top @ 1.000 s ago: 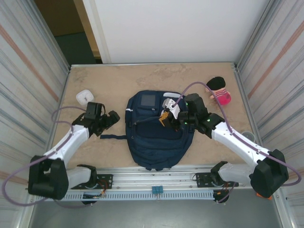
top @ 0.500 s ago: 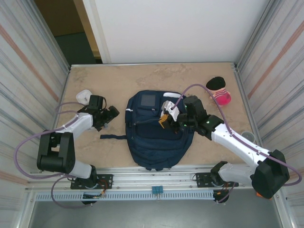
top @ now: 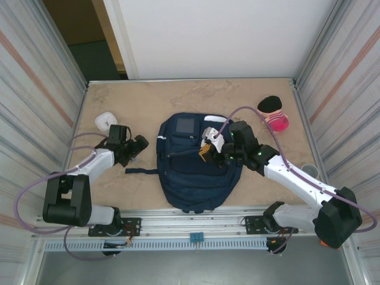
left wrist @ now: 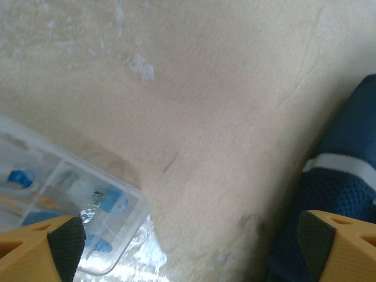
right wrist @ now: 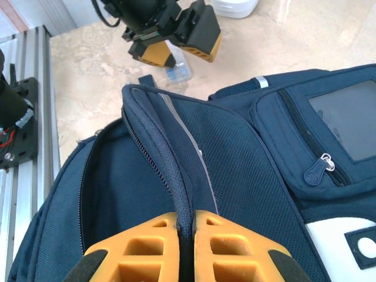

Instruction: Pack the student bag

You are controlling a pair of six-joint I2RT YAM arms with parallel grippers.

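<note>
Navy-blue fabric backpack [top: 196, 172] mouth pinched open by clenched right gripper [right wrist: 186, 222]; left gripper [left wrist: 188, 241] splayed, clear plastic box [left wrist: 53, 188] at its fingertip. Likely next: close on it.

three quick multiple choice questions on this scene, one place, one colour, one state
1. What colour is the student bag? A) red B) navy blue C) green
2. Where is the pink item? A) on the bag B) near left corner C) far right of the table
3. The right hand is: A) shut on the bag's zip edge B) open over bare table C) parked at its base
Key: 1 B, navy fabric; 2 C, it lies right of and beyond the bag; 3 A, it pinches the zip edge.
</note>
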